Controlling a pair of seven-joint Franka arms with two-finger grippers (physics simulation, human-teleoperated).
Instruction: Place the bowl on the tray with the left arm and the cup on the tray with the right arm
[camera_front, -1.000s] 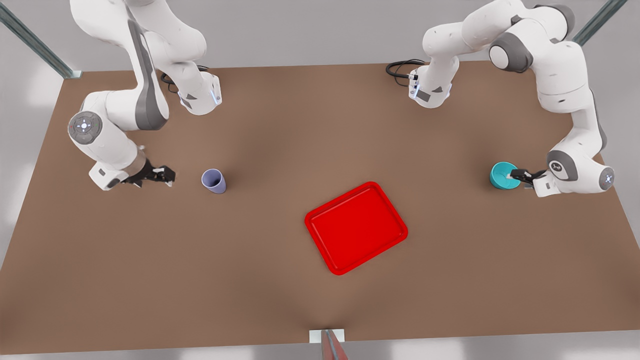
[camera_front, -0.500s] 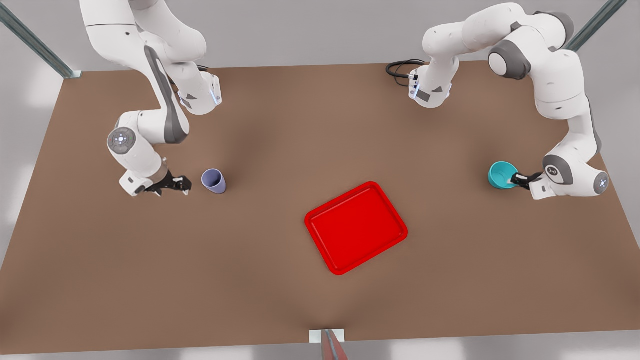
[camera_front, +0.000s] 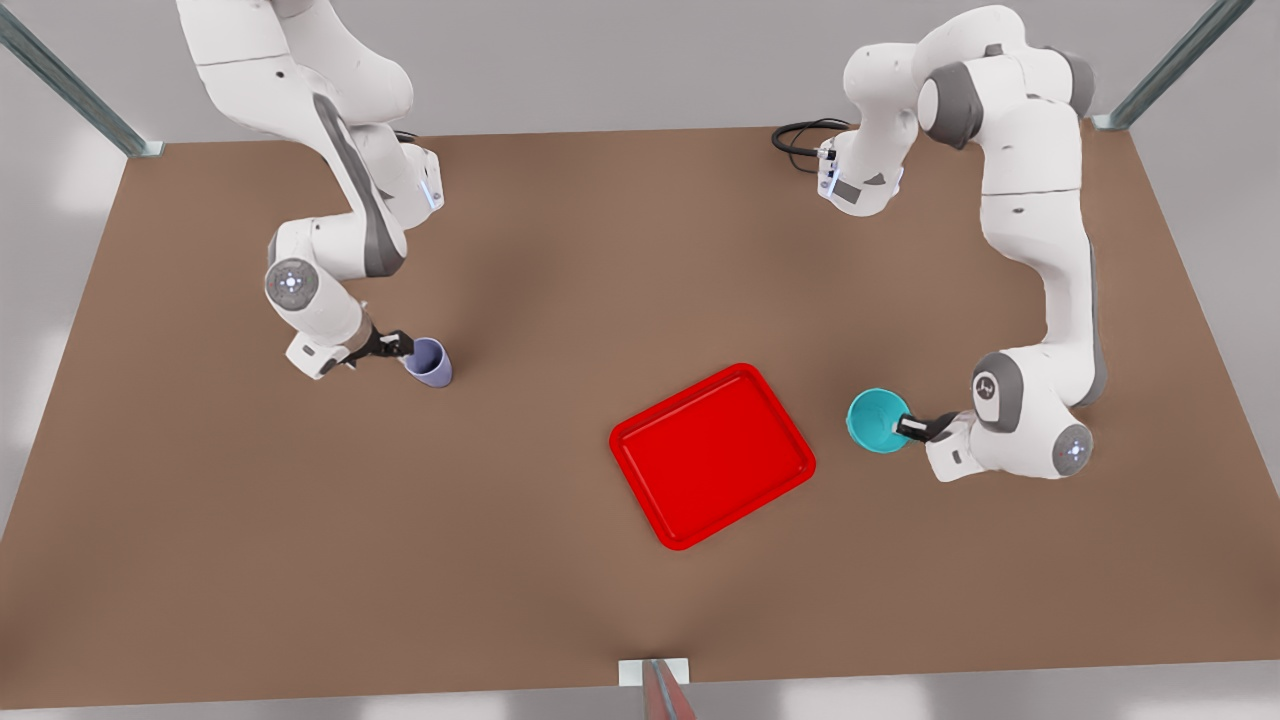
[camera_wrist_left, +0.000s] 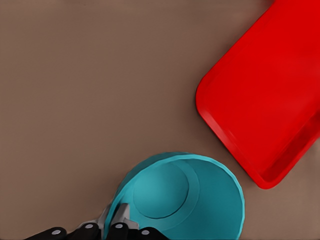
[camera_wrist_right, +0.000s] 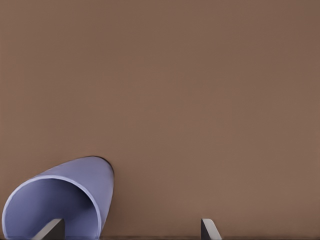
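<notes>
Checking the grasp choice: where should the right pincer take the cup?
By the rim wall, from the side nearest the right pincer. The cup stands upright and open-topped, so one finger can go inside, the other outside.

A: Where is the open room?
B: The brown table (camera_front: 560, 260) lies bare between the arms; the red tray (camera_front: 712, 455) sits low near its middle, nothing on it

A: What stands in the way?
B: The teal bowl (camera_front: 878, 421), pinched at its rim by the left gripper (camera_front: 908, 428), hangs just beside the tray's edge. The lavender cup (camera_front: 428, 361) stands well apart, one finger of the spread right gripper (camera_front: 398, 346) above its mouth
</notes>
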